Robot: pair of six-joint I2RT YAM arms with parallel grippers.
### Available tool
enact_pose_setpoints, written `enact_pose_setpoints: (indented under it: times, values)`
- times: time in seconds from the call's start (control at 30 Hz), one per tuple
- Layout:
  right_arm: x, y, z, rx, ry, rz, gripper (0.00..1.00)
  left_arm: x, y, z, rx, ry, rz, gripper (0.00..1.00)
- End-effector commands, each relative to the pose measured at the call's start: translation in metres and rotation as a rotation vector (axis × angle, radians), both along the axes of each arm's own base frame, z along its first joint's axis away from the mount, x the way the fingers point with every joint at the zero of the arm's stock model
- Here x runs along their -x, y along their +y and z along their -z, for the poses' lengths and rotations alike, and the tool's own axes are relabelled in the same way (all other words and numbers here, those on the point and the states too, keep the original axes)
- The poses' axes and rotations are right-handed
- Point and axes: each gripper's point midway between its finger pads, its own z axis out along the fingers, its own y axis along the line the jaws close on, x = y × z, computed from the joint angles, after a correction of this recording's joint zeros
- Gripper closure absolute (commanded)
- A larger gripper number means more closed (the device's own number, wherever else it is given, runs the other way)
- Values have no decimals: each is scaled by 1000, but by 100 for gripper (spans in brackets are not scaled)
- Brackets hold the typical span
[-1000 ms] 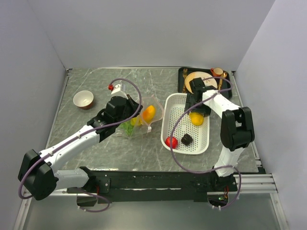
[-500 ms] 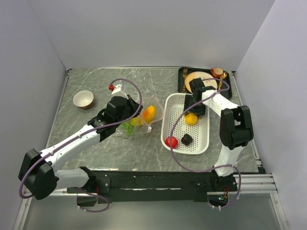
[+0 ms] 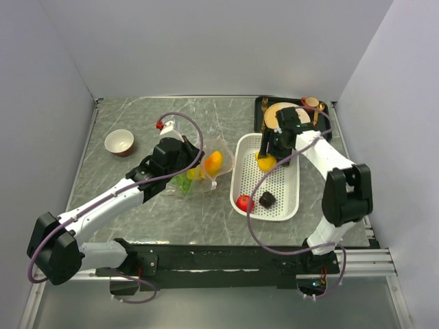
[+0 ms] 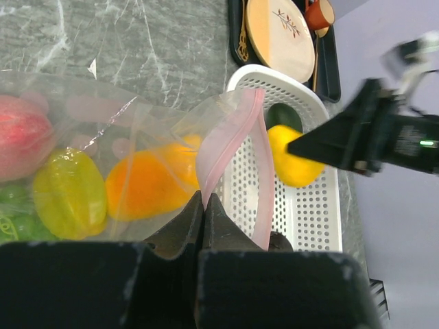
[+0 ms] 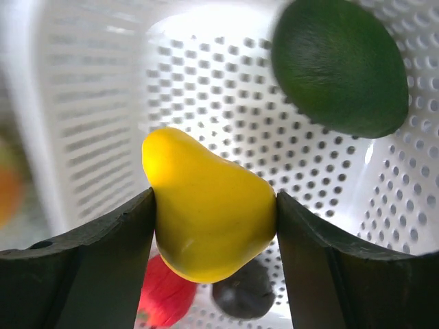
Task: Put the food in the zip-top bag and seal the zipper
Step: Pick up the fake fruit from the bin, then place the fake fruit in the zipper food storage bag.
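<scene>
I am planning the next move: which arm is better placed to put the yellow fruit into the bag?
Right. The right gripper clamps the yellow fruit over the basket, near the bag. The left gripper is occupied, pinching the bag's pink strip.

Left tool (image 4: 204, 209) pinched tight on the zip-top bag's (image 4: 137, 123) pink zipper (image 4: 230, 137).
Inside the clear bag lie an orange mango (image 4: 147, 186), a yellow-green fruit (image 4: 68, 195), a pink peach (image 4: 20, 144) and green grapes (image 4: 14, 219). Beyond its mouth, over the white basket (image 4: 302, 212), the right tool (image 4: 302, 145) grips a yellow pear (image 4: 291, 168) beside a dark green avocado (image 4: 282, 115).
</scene>
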Motion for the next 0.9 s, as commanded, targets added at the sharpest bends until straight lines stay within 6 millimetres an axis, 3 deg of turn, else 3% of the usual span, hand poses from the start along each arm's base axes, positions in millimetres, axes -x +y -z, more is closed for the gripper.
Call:
enact_pose_setpoints:
  times: [0.0,0.23,0.33,0.67,0.87]
  values:
    - [-6,26,-79,-146,-220,-68,63,-4,-10,-13,21,-29,25,99]
    - [16,69,-141,-197,-358,-232,62,-11,-25,-14,74,-22,50,99]
    - [27,88,-155,-198,-391,-300,60,-12,-32,-14,92,-20,73,99]
    - [38,113,-152,-178,-395,-399,59,-11,-30,-19,91,-28,65,99]
    - [41,132,-141,-157,-350,-456,59,-11,-32,-20,88,-31,71,99]
